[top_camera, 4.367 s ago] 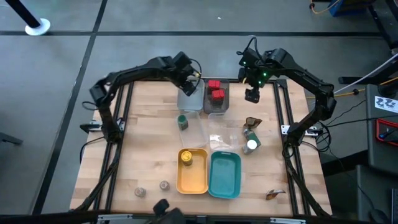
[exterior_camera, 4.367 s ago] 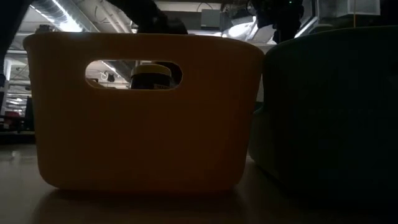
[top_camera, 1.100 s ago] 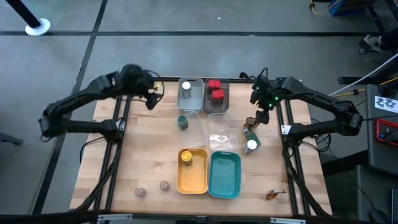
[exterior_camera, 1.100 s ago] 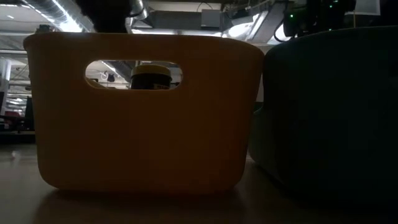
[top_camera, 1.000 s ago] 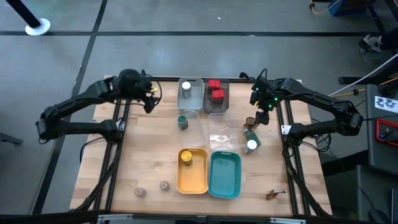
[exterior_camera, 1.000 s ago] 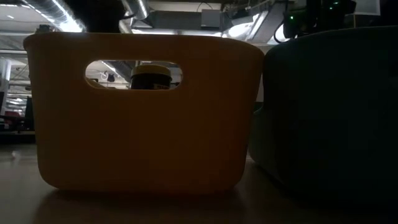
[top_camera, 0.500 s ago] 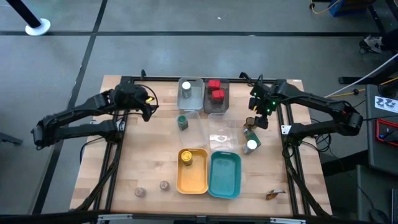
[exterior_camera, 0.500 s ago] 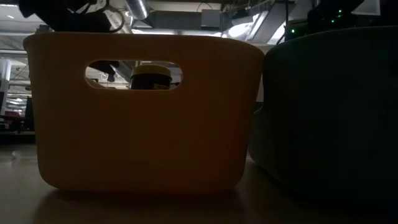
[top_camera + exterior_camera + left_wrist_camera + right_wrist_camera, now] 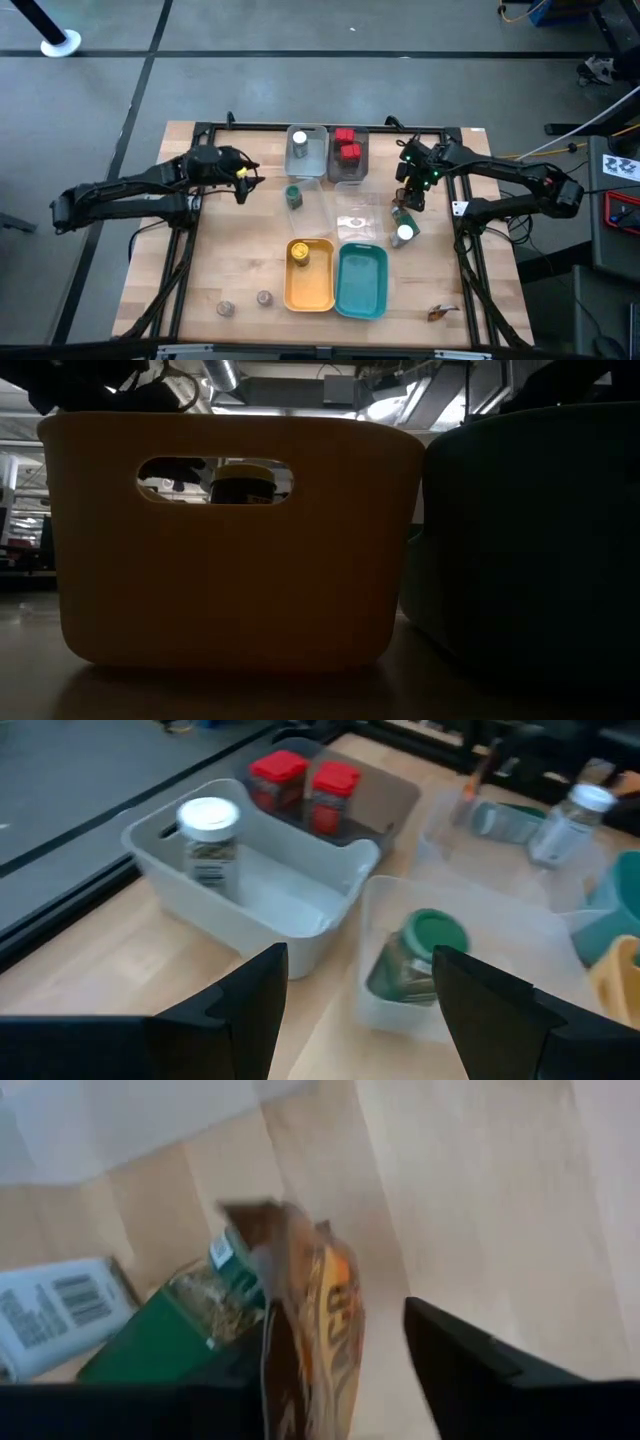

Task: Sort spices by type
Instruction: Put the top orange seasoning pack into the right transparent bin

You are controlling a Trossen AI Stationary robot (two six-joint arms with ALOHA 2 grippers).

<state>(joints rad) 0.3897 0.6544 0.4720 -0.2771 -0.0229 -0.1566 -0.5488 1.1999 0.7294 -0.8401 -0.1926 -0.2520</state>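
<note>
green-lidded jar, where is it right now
In the high view the green-lidded jar stands left of centre, inside a clear tray, just in front of the grey tray that holds a white-lidded jar.

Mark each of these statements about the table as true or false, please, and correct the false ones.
1. Two red-lidded spice jars stand in the dark grey tray. True.
2. The teal tray holds a jar. False: it is empty.
3. The yellow-lidded jar stands inside the yellow tray. True.
4. The white-lidded jar lies loose on the wood. False: it stands in the light grey tray.
5. The right fingers flank a brown and orange packet. True.
</note>
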